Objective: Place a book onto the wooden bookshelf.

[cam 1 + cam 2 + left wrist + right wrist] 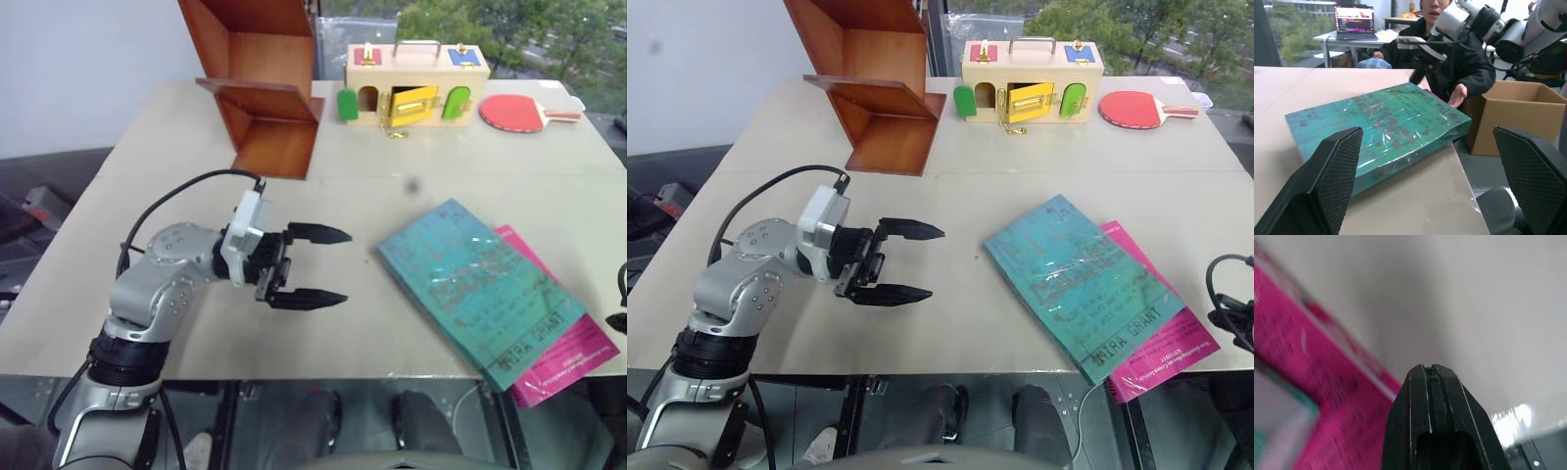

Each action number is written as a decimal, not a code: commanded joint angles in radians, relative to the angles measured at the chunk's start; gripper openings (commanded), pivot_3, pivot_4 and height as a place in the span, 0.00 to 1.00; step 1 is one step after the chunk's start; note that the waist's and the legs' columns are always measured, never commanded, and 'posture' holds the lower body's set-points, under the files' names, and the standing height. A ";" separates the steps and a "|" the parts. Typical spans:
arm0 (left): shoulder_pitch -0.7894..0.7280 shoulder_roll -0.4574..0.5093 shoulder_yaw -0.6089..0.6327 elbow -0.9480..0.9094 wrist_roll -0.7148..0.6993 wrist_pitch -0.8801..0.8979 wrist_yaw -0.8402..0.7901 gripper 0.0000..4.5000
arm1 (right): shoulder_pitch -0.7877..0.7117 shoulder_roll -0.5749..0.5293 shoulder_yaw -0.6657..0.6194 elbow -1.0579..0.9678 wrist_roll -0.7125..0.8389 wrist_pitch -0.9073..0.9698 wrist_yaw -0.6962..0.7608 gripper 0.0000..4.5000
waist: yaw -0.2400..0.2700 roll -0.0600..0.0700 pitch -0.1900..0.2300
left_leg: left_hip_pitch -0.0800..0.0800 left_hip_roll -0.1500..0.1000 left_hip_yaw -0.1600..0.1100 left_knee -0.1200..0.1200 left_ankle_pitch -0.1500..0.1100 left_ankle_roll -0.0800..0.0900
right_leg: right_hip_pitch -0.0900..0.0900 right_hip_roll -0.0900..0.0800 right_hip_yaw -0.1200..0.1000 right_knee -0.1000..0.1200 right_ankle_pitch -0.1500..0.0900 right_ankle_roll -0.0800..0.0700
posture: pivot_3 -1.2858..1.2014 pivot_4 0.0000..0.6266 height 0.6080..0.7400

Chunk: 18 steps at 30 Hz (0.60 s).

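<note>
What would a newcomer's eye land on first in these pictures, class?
Probably the teal book, lying flat at the table's near right edge on top of a magenta-pink book. Next, the left gripper, open, pointing level toward it. The wooden bookshelf stands at the far left.

A pale beige worktop point(392, 323) was seen across the middle of the head views, with a seam running across it. A plain white wall point(88, 69) was seen at the upper left, and a window point(509, 24) onto green trees at the upper right. In the left wrist view, a second table point(1352, 36) bearing an open laptop point(1354, 19) was shown before another window, a seated person point(1449, 58) in front of it, and a cardboard box point(1515, 115) at the right.
</note>
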 commanded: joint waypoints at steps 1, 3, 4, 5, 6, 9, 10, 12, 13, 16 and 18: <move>-0.014 -0.001 0.001 -0.008 0.000 -0.003 -0.003 1.00 | 0.095 -0.029 -0.005 -0.092 0.054 -0.072 0.052 0.01 | -0.003 0.000 0.000 | 0.000 0.000 0.000 0.000 0.000 0.000 | 0.000 0.000 0.000 0.000 0.000 0.000 | 0.52 0.24 1.00; -0.017 -0.003 -0.002 -0.009 0.000 -0.001 0.000 1.00 | 0.142 -0.027 0.012 -0.129 0.066 -0.106 0.077 0.01 | -0.003 0.000 0.000 | 0.001 0.000 0.000 0.000 0.000 0.000 | 0.000 0.000 0.001 0.000 0.000 0.000 | 0.52 0.24 1.00; -0.021 -0.004 -0.003 -0.008 -0.001 0.001 0.001 1.00 | 0.154 -0.024 0.019 -0.139 0.064 -0.121 0.081 0.01 | -0.003 0.000 0.000 | 0.001 0.000 0.000 0.000 0.000 0.000 | 0.000 0.000 0.001 0.000 0.000 0.000 | 0.52 0.24 1.00; -0.025 -0.004 -0.003 -0.008 -0.001 0.003 0.002 1.00 | 0.164 -0.025 0.021 -0.145 0.057 -0.133 0.086 0.01 | -0.002 -0.001 0.000 | 0.001 0.000 0.000 0.000 0.000 0.000 | 0.000 0.000 0.001 0.000 0.000 0.000 | 0.52 0.24 1.00; -0.026 -0.003 -0.003 -0.008 -0.002 0.004 0.003 1.00 | 0.176 -0.029 0.022 -0.150 0.055 -0.149 0.090 0.01 | -0.001 -0.001 0.001 | 0.000 0.000 0.000 0.000 0.000 0.000 | 0.000 0.000 0.000 0.000 0.000 0.000 | 0.52 0.24 1.00; -0.026 0.000 0.001 -0.011 -0.005 0.008 0.005 1.00 | 0.200 -0.041 -0.034 -0.132 -0.016 -0.200 0.104 0.01 | 0.003 -0.001 0.001 | 0.000 0.000 0.000 0.000 0.000 0.000 | 0.000 0.000 0.000 -0.001 0.000 0.000 | 0.52 0.24 1.00; -0.025 0.001 0.001 -0.012 -0.006 0.009 0.006 1.00 | 0.214 -0.048 -0.061 -0.123 -0.047 -0.205 0.122 0.01 | 0.004 -0.001 0.001 | 0.000 0.000 0.000 0.000 0.000 0.000 | 0.000 0.000 0.000 -0.001 0.000 0.000 | 0.52 0.24 1.00; -0.023 0.002 0.003 -0.015 -0.006 0.011 0.006 1.00 | 0.261 -0.067 -0.107 -0.127 -0.112 -0.184 0.185 0.01 | 0.007 -0.001 0.001 | -0.001 0.000 0.000 0.000 0.000 0.000 | 0.000 0.000 0.000 -0.002 0.000 0.000 | 0.52 0.24 1.00; -0.022 0.003 0.003 -0.016 -0.007 0.012 0.006 1.00 | 0.290 -0.074 -0.127 -0.133 -0.140 -0.166 0.221 0.01 | 0.009 -0.001 0.001 | -0.001 0.000 0.000 0.000 0.000 0.000 | 0.000 0.000 0.000 -0.002 0.000 0.000 | 0.52 0.24 1.00; -0.025 0.004 0.003 -0.011 -0.007 0.013 0.002 1.00 | 0.423 -0.095 -0.198 -0.210 -0.231 -0.086 0.374 0.01 | 0.015 -0.001 0.001 | -0.001 0.000 -0.001 -0.001 0.000 0.000 | 0.000 0.000 -0.001 -0.004 0.000 0.000 | 0.52 0.24 1.00; -0.026 0.004 0.002 -0.009 -0.007 0.013 -0.002 1.00 | 0.497 -0.101 -0.238 -0.284 -0.259 -0.047 0.486 0.01 | 0.022 -0.001 0.001 | -0.001 0.000 -0.002 -0.002 0.000 0.000 | -0.001 0.000 -0.001 -0.004 0.000 0.000 | 0.52 0.24 1.00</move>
